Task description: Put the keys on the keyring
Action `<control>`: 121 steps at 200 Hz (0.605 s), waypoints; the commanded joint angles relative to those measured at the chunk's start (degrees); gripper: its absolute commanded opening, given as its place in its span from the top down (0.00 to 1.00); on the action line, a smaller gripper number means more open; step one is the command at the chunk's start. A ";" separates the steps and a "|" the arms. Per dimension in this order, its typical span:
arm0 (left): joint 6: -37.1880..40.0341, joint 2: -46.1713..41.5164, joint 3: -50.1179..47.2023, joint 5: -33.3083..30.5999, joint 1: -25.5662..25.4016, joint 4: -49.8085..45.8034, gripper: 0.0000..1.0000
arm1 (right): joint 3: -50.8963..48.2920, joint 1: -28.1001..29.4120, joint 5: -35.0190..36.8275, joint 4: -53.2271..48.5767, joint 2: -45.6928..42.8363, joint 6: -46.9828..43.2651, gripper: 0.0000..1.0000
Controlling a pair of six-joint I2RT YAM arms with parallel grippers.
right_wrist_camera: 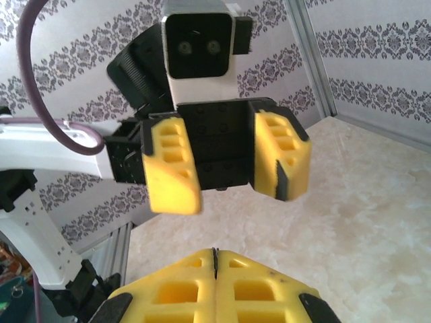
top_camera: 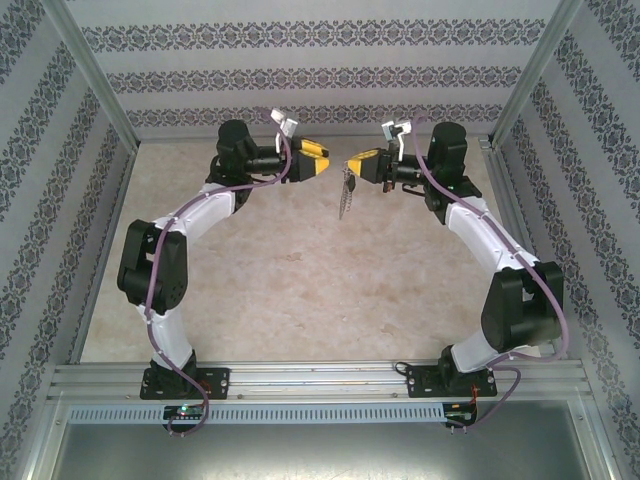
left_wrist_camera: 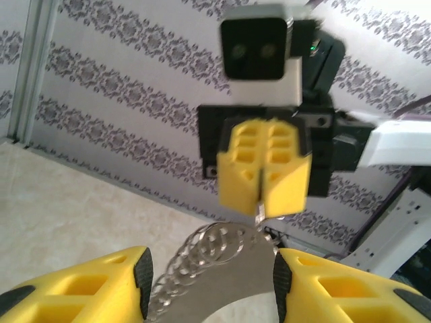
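Both arms are reaching to the far end of the beige marble-look bench (top_camera: 300, 290), with the grippers facing each other almost tip to tip. Patterned striped wallpaper (top_camera: 300, 60) is closing in the back and both sides. Aluminium frame posts (top_camera: 95, 90) are standing at the corners and a metal rail (top_camera: 320, 380) is running along the near edge under the arm bases. A purple cable (top_camera: 205, 205) is trailing along each arm, away from the grippers.

The right gripper (top_camera: 350, 166) is pinching its yellow fingers fully together. In the left wrist view the right gripper (left_wrist_camera: 261, 182) is showing no gap between its pads, and a thin metal bit is coming out from between them. The keyring (top_camera: 348, 195) is dangling from that pinch, with its chain-like strip hanging down in the air above the bench.

The left gripper (top_camera: 326, 160) is standing open just beside it. From its own camera the left gripper (left_wrist_camera: 212, 276) is still short of the keyring (left_wrist_camera: 222, 259), with the coiled rings and grey loop hanging beyond the two fingers. Neither pad is touching the metal. The right wrist view is showing the right gripper (right_wrist_camera: 215, 269) closed and the left gripper (right_wrist_camera: 227, 168) spread apart opposite.

The key is too small to make out.
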 commanded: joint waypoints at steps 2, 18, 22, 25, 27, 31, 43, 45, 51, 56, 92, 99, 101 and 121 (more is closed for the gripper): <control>20.66 -3.34 4.80 0.81 -0.92 -26.00 0.49 | 3.92 1.41 -0.13 -9.08 0.02 -8.56 1.00; 24.96 -3.30 6.65 0.67 -1.38 -31.47 0.49 | 4.84 1.94 -0.15 -9.82 0.85 -8.92 1.00; 25.42 -3.33 6.93 0.71 -1.37 -31.95 0.49 | 5.12 2.06 -0.15 -10.20 0.96 -9.12 1.00; 25.78 -3.33 7.00 0.81 -1.41 -32.25 0.49 | 5.33 2.11 -0.15 -10.45 1.12 -9.47 1.00; 25.90 -3.33 7.12 0.89 -1.41 -32.32 0.49 | 5.47 2.22 -0.11 -10.76 1.24 -9.61 1.00; 26.15 -3.42 7.23 0.92 -1.40 -32.56 0.49 | 5.77 2.41 0.03 -11.41 1.38 -10.03 1.00; 26.79 -3.51 7.61 1.26 -1.41 -33.25 0.48 | 6.46 2.90 0.19 -12.95 1.64 -11.22 1.00; 26.86 -3.51 7.67 1.46 -1.41 -33.38 0.48 | 6.50 2.88 0.31 -13.12 1.68 -11.30 1.00; 26.99 -3.51 7.94 1.75 -1.40 -33.51 0.48 | 6.75 3.09 0.53 -13.72 1.76 -11.76 1.00; 27.12 -3.47 8.05 1.92 -1.37 -33.63 0.48 | 6.83 3.28 0.75 -14.11 1.77 -12.15 1.00; 27.43 -3.86 8.17 2.94 -1.42 -33.60 0.48 | 7.28 3.84 1.56 -16.21 2.04 -13.73 1.00; 27.36 -3.87 8.23 3.47 -1.43 -33.47 0.48 | 7.31 3.91 1.65 -16.28 2.12 -13.81 1.00; 27.35 -3.86 8.24 3.62 -1.37 -33.43 0.48 | 7.31 3.90 1.68 -16.26 2.13 -13.82 1.00; 27.18 -3.94 8.28 4.56 -1.37 -33.51 0.47 | 7.22 3.93 1.96 -16.40 2.13 -13.98 1.00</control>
